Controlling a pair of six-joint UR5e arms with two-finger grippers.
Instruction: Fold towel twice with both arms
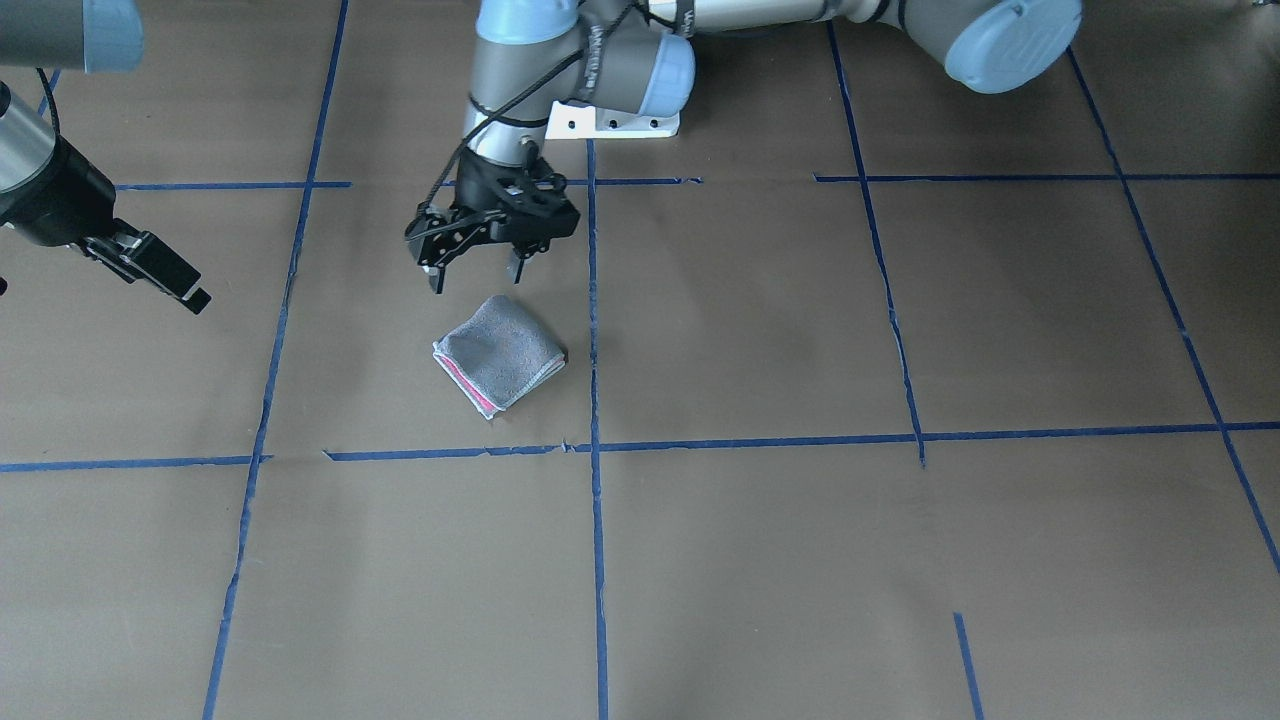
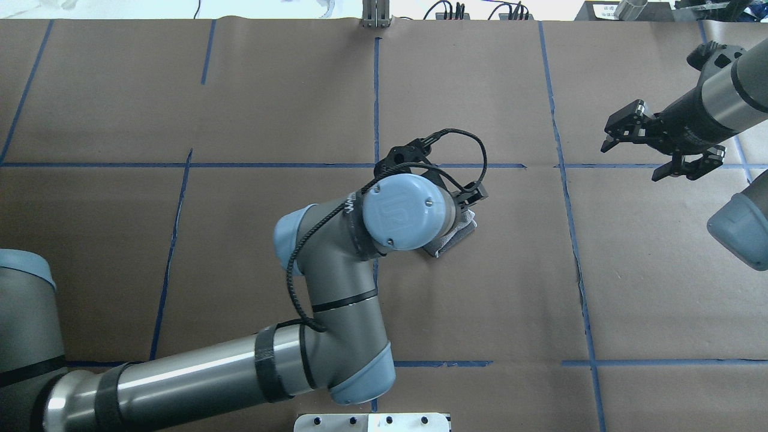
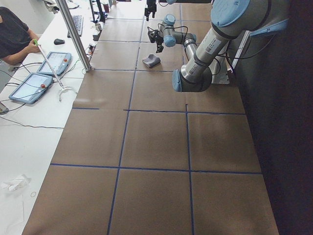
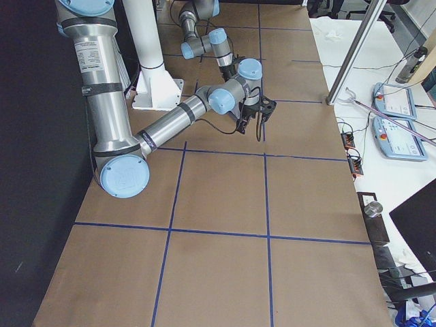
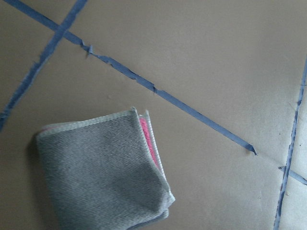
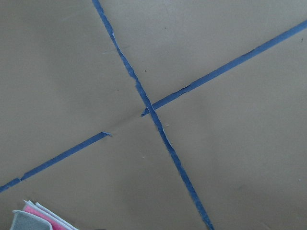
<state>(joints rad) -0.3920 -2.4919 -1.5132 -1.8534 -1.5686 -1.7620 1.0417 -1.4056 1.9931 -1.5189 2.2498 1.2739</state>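
The towel (image 1: 498, 352) lies folded into a small square on the brown table, grey face out, with pink showing at its layered edge. It also shows in the left wrist view (image 5: 105, 167), and its corner shows in the right wrist view (image 6: 33, 218). In the overhead view it (image 2: 457, 233) is mostly hidden under my left wrist. My left gripper (image 1: 475, 275) is open and empty, moving well above the height of the towel on the robot's side of it. My right gripper (image 2: 630, 161) is open and empty, well off to the side; it also shows in the front-facing view (image 1: 160, 272).
Brown paper covers the table (image 1: 760, 560), marked into squares by blue tape lines (image 1: 595, 440). The white pedestal base (image 1: 612, 122) stands behind the left gripper. An operator (image 3: 14, 34) and tablets (image 3: 29, 85) are at a side table beyond the table edge.
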